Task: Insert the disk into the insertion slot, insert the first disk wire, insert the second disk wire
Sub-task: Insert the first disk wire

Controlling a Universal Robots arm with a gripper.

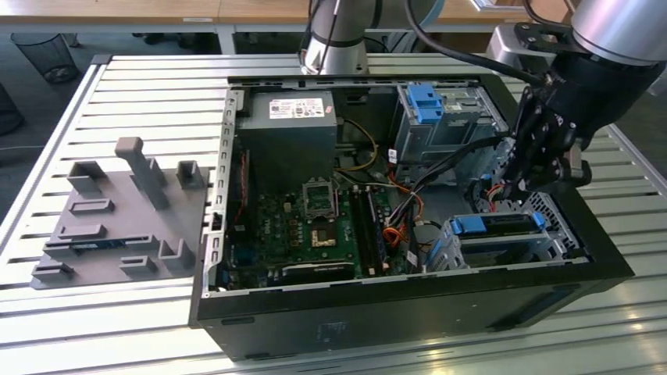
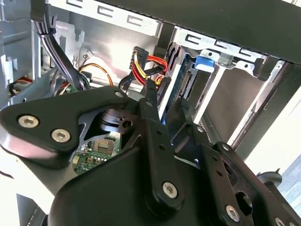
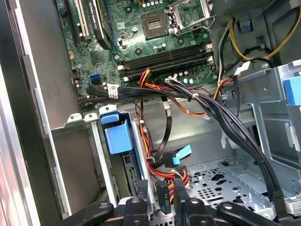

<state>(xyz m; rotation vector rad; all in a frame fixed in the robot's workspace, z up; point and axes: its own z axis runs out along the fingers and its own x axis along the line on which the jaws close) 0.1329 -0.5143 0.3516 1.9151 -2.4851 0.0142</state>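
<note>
Looking into the open computer case on the slatted bench, you find the disk sitting in the insertion slot, at the corner of the case towards the exterior view's right. Its blue carrier stands between the cage's silver rails. Your tool hangs just beside that cage, with its fingers a narrow gap apart. Between them, in the first wrist view, sits a black connector on red, yellow and black wires. You cannot tell whether the pads touch it. A blue-tipped wire hangs just beside it, below the motherboard.
</note>
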